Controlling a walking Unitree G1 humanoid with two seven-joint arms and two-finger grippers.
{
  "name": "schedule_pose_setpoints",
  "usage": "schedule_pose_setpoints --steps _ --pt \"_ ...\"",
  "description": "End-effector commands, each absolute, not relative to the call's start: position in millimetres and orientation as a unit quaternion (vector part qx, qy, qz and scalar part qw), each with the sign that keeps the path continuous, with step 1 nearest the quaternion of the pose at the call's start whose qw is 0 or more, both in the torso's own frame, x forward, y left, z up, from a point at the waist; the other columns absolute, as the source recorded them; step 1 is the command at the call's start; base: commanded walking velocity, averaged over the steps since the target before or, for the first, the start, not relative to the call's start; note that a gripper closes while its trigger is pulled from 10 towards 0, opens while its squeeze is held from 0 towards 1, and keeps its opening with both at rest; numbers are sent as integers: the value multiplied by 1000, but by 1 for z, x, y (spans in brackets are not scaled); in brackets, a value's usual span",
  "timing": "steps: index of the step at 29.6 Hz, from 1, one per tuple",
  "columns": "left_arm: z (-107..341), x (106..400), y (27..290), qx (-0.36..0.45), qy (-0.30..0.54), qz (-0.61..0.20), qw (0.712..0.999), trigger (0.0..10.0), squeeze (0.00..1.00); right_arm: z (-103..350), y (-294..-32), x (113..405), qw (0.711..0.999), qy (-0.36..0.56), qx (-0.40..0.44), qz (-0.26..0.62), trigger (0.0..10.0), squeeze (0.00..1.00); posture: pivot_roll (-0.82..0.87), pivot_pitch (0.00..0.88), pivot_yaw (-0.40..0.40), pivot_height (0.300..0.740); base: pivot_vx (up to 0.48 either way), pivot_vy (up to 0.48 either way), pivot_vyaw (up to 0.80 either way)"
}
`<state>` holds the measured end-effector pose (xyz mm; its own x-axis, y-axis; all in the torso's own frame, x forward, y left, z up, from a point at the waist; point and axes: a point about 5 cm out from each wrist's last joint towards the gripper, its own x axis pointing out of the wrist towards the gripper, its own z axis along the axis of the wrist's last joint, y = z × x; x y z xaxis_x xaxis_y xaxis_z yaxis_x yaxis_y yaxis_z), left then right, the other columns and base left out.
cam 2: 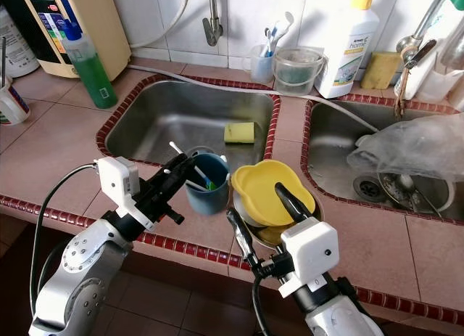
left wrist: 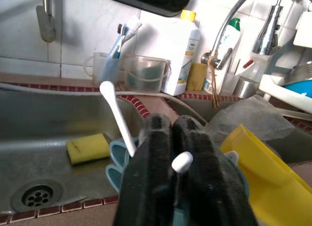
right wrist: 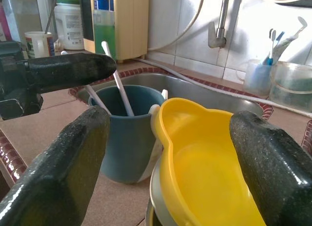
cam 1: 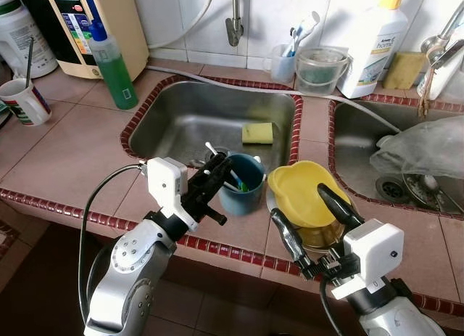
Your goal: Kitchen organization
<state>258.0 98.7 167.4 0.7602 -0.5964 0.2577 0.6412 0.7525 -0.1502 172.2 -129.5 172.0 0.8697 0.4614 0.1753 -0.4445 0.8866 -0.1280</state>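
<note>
While the left gripper (cam 1: 217, 178) jaws are clenched on a white utensil (left wrist: 181, 163) in the blue cup (cam 1: 243, 185) on the bench (cam 1: 65, 158), close your released right gripper (cam 1: 310, 220) around the yellow bowl (cam 1: 304, 194) beside it.

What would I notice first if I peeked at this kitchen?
Probably the bright yellow bowl on the counter's front edge between the two sinks, with the right gripper open around it. Just to its left stands a blue cup holding white utensils, where the left gripper is shut on one. A yellow sponge lies in the left sink.
</note>
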Motion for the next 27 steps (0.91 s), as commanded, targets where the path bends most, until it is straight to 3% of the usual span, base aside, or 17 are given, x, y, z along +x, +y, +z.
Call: schedule_pose_setpoints --steps 1,26,27 --pt "170 256 99 -114 -99 -336 930 0 0 178 -130 169 965 -109 -39 235 10000 0 -235 130 71 740 0 0 0" --pt "183 261 98 -98 -121 -350 924 0 0 176 -130 174 965 -113 -40 235 10000 0 -227 104 77 740 0 0 0" --pt "183 261 98 -95 -121 -351 924 1137 0 176 -130 174 965 -112 -39 235 10000 0 -226 103 77 740 0 0 0"
